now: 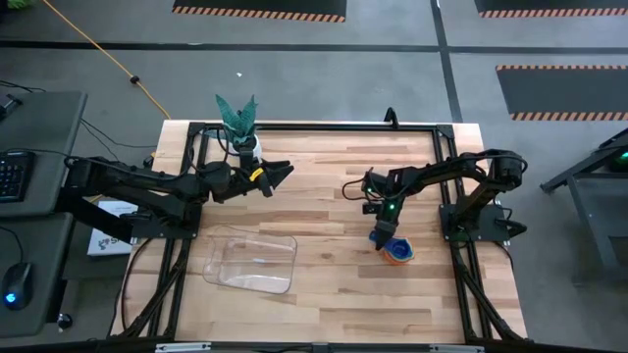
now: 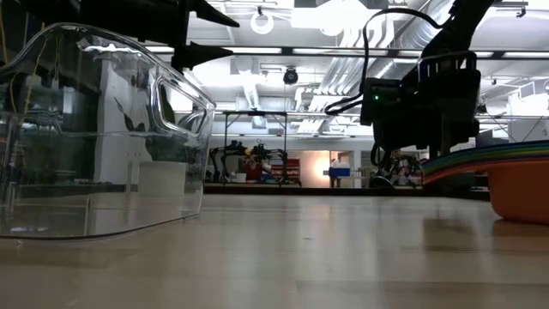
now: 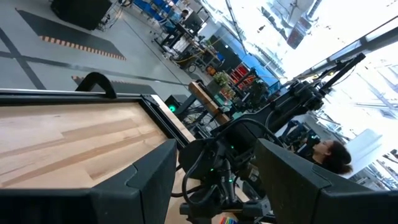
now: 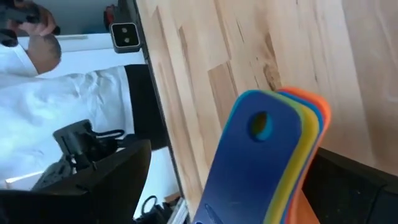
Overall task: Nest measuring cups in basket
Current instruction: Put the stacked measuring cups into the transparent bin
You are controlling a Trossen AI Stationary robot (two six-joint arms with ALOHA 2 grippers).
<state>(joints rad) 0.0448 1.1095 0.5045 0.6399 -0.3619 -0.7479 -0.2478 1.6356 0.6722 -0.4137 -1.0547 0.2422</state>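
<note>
So the measuring cups (image 1: 397,253) were already stacked together, sitting on the table (image 1: 334,196) right under the right gripper (image 1: 381,235), jaws spread around the handles, not pinching yet. The clear basket (image 1: 251,262) sat well apart, nothing in it. Left gripper (image 1: 283,175) hovered spread near the plant (image 1: 237,118). No readable labels anywhere.

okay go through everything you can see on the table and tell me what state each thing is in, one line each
measuring cups: nested in one stack, on the table, outside the basket.
basket: upright, empty.
right gripper: open, at the cups' stacked handles, not gripping.
left gripper: open, empty, raised near the plant.
potted plant: upright at the table's far edge.
</note>
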